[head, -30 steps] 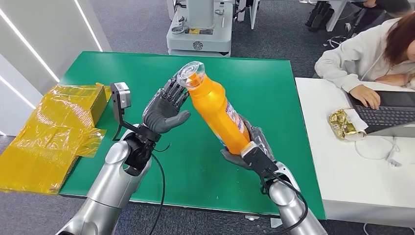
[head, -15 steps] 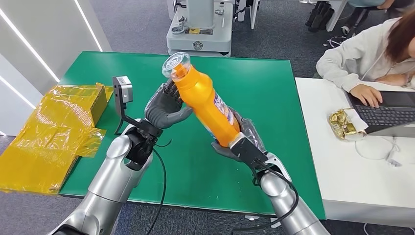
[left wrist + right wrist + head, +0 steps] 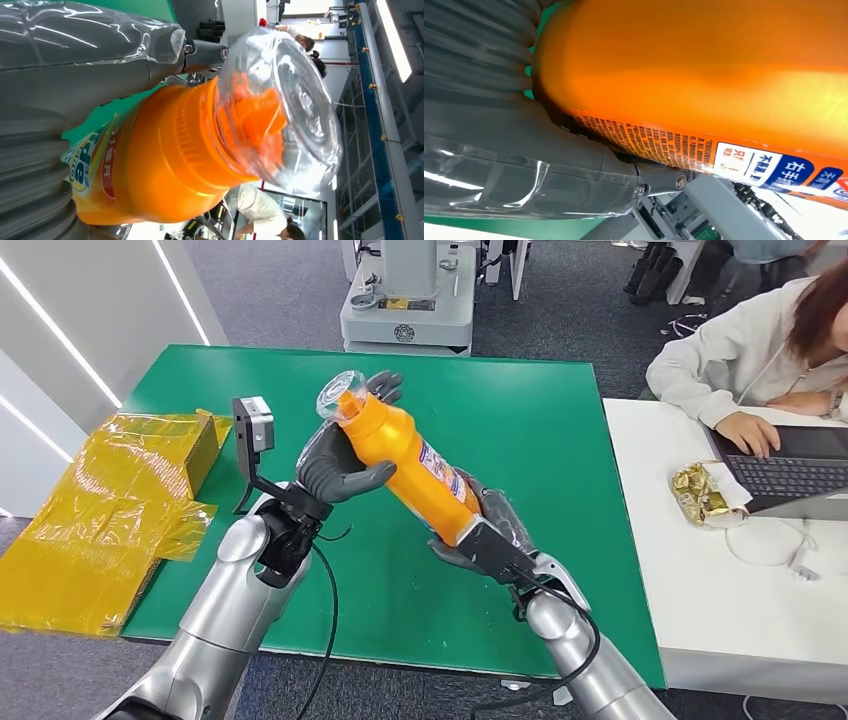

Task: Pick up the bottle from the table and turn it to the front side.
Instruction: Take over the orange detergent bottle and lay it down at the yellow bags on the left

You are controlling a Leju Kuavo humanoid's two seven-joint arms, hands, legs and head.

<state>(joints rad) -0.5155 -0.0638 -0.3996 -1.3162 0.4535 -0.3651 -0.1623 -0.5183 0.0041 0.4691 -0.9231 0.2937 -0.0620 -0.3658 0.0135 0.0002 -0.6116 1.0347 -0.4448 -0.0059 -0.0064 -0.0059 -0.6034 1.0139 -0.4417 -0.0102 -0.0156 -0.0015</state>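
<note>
Fingers (image 3: 385, 386) of the left hand (image 3: 335, 465) are open around the top of the orange bottle (image 3: 410, 465). The right hand (image 3: 490, 535) grips its bottom. The bottle is tilted, up above the green table (image 3: 540, 420).

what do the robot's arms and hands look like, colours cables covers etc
Both arms are smooth silver tubes with black joints near the wrists. The left hand and right hand are dark grey with ribbed grey covers and darker jointed fingers, partly wrapped in clear plastic film. A black cable loops down from the left wrist, another runs along the right forearm. A small grey camera box stands on a black bracket at the left wrist.
</note>
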